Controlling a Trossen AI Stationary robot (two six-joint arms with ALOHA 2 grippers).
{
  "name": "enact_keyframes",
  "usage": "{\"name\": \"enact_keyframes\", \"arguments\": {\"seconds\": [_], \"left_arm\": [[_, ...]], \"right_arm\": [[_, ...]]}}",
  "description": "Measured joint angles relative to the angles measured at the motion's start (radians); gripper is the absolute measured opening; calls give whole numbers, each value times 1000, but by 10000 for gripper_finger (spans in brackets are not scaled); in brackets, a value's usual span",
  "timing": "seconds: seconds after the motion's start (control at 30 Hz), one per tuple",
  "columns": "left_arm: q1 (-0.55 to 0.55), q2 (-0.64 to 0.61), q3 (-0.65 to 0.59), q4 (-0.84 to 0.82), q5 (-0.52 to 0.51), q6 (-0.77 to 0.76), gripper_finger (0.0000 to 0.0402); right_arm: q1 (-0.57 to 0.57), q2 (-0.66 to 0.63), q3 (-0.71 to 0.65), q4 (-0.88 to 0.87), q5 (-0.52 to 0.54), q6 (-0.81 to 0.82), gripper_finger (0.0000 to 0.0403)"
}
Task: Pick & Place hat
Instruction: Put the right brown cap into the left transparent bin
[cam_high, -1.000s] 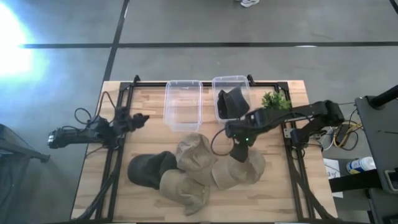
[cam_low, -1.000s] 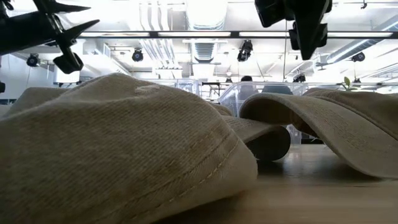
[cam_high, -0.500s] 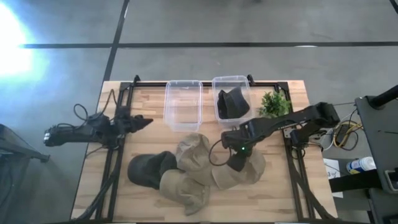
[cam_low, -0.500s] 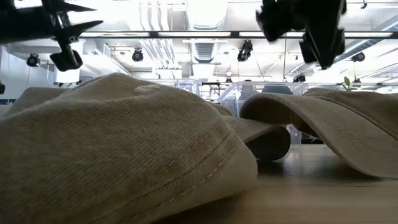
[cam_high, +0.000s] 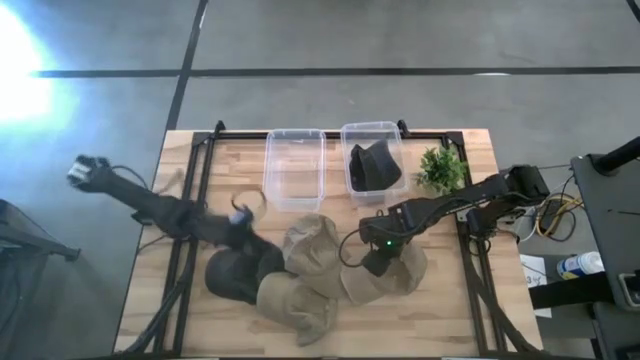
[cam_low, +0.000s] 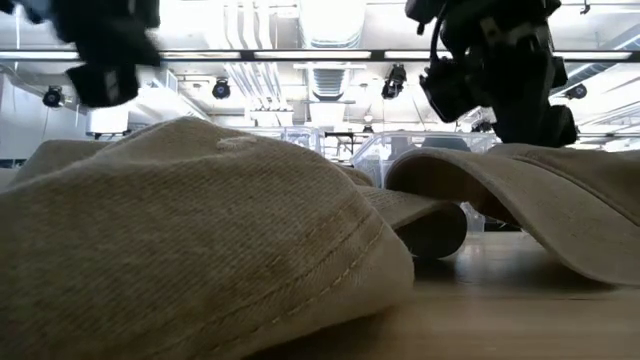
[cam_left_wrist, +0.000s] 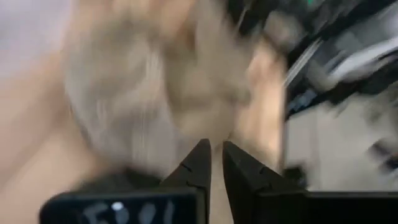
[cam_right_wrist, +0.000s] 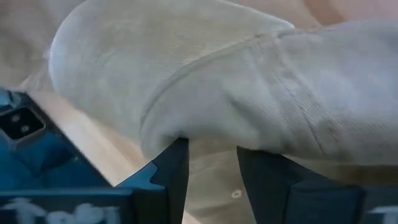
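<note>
Three tan hats (cam_high: 312, 250), (cam_high: 295, 305), (cam_high: 385, 272) and a dark hat (cam_high: 240, 272) lie bunched on the table's near half. Another dark hat (cam_high: 373, 165) sits in the right clear bin. My right gripper (cam_high: 375, 258) is open and low over the right tan hat (cam_right_wrist: 186, 81), with its fingers at that hat's rolled edge. In the low view it (cam_low: 520, 95) stands just above that hat (cam_low: 560, 200). My left gripper (cam_high: 245, 210) is shut (cam_left_wrist: 216, 146) and hovers between the empty bin and the dark hat on the table, blurred. My right gripper comes from above with its open fingers (cam_right_wrist: 171, 168) on either side of the right tan hat's rolled edge (cam_right_wrist: 186, 134). I cannot tell whether they touch it. The hat lies flat on the table.
An empty clear bin (cam_high: 294, 168) stands at the far side, left of the bin (cam_high: 372, 135) with the dark hat. A small green plant (cam_high: 442, 165) is right of the bins. Black frame rails (cam_high: 190, 180) run along both table sides. Bare wood shows near left.
My left arm has swung fast from the table's left edge toward the centre, ending by the dark hat on the table. My right gripper has moved toward the near edge and down onto the right tan hat. The hats have not moved.
</note>
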Motion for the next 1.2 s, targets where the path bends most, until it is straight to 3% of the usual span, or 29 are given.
{"name": "enact_keyframes", "arguments": {"seconds": [0.17,0.33,0.63,0.87,1.1,1.2], "left_arm": [[-150,156,69,37,-140,-148,21],[-228,338,172,44,-252,-113,21],[-213,711,421,5,-293,164,20],[-169,908,610,-24,-339,458,29],[-142,1061,846,-96,-491,800,96],[-133,1120,916,-101,-511,925,128]], "right_arm": [[0,-7,-21,20,23,-10,134],[-3,-8,-24,92,18,-42,132],[-34,-6,-98,154,15,-80,129],[-42,-5,-158,157,5,-96,128],[-40,-6,-155,161,-16,-162,128],[-40,-7,-153,164,-16,-171,128]]}}
